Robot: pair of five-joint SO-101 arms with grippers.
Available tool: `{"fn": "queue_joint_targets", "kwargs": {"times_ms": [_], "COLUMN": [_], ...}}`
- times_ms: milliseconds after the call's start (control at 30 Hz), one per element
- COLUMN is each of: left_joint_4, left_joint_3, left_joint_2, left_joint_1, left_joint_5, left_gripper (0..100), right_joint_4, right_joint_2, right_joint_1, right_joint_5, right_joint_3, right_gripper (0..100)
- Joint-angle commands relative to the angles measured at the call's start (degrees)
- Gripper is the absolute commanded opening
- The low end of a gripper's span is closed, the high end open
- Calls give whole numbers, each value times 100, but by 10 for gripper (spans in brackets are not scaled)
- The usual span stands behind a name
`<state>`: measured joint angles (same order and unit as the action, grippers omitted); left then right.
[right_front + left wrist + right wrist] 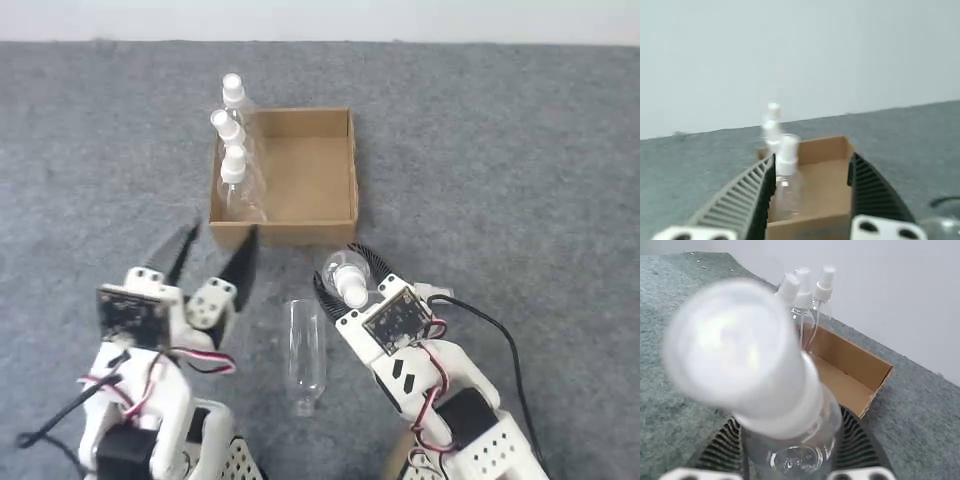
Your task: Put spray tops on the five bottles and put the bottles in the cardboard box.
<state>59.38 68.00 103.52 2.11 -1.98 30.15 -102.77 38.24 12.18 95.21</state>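
Right end effector (348, 282) pinches a capped bottle (338, 266), likely light, slick and crushable, so best gripped gently mid-body, just before the box (283, 232); left end effector (220, 240) is spread, empty.

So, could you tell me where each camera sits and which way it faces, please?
High view: fixed above the table, looking down on the cardboard box, an uncapped lying bottle and both arms.
Left wrist view: on the left arm, facing the box between the fingers of the open left gripper.
Right wrist view: on the right arm, facing the box past the capped bottle held in the right gripper.
Shared: both wrist views show three capped bottles in the box.
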Motion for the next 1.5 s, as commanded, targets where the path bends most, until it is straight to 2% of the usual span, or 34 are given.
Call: {"fn": "queue_joint_targets", "kwargs": {"times_ms": [0, 200, 500, 700, 800, 1100, 1467], "left_joint_4": [44, 79, 44, 44, 44, 35, -281], "left_joint_3": [-295, -31, 769, 971, 1112, 1464, 1675], "left_joint_2": [97, 97, 97, 97, 97, 97, 97], "left_joint_1": [-976, -1873, -2831, -3420, -3437, -3464, -3446], "left_joint_5": [-105, -114, -123, -484, -519, -501, -501], "left_gripper": [218, 218, 213, 62, 10, 11, 12], "right_joint_4": [40, 40, 286, 391, 479, 470, 1288], "right_joint_2": [-136, -136, -127, -127, -127, -127, -127], "right_joint_1": [-110, -541, -585, -585, -593, -1130, -1138], "right_joint_5": [-88, -123, -123, -123, -123, -123, -97], "right_joint_3": [114, 114, 123, 123, 123, 44, -1248], "right_gripper": [6, 6, 6, 6, 6, 6, 6]}}
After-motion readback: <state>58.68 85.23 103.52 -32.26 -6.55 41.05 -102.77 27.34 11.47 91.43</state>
